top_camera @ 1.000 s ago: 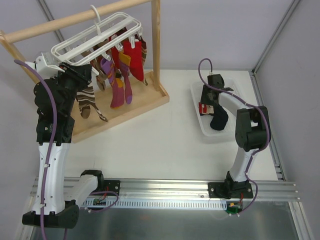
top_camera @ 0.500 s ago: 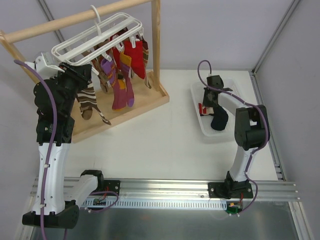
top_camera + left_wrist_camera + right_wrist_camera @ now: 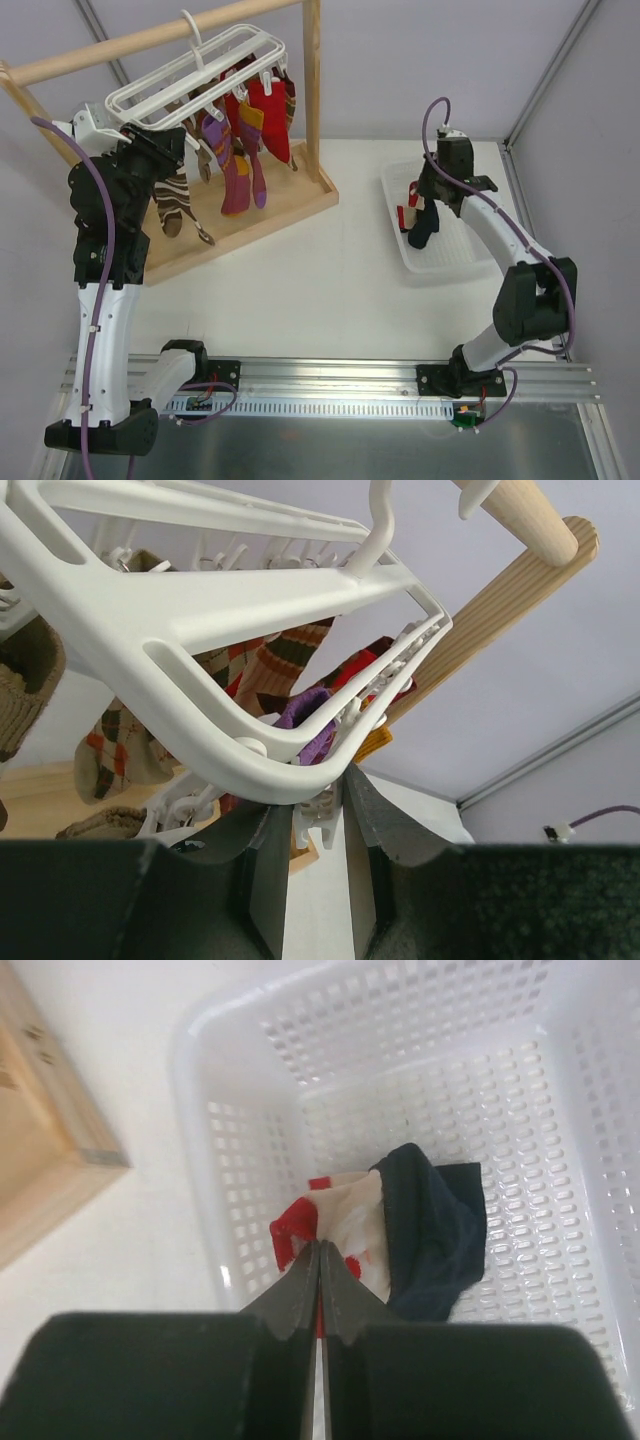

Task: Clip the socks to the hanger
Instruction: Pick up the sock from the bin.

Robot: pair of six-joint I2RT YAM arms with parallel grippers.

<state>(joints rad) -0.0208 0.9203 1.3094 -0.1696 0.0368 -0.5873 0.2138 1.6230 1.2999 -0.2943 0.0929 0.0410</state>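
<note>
The white hanger (image 3: 190, 75) hangs by its hook from the wooden rail, with several socks (image 3: 245, 150) clipped under it: red, purple, striped and argyle. My left gripper (image 3: 180, 150) sits under the hanger's near corner. In the left wrist view its jaws (image 3: 318, 785) close on a small white clip (image 3: 318, 815) below the frame (image 3: 200, 610). My right gripper (image 3: 432, 200) is over the white mesh basket (image 3: 455, 248). It is shut on red-and-white sock fabric (image 3: 330, 1222), and a dark navy sock (image 3: 435, 1225) hangs beside it (image 3: 423, 230), down to the basket floor.
The wooden stand has a base board (image 3: 285, 210), an upright post (image 3: 312, 90) and a top rail (image 3: 150, 38). Its corner shows in the right wrist view (image 3: 40, 1150). The basket wall (image 3: 225, 1120) lies just left of my right gripper.
My right arm has risen, lifting the navy and red-white socks partway up in the basket. The clipped socks sway slightly. My left arm stays put.
</note>
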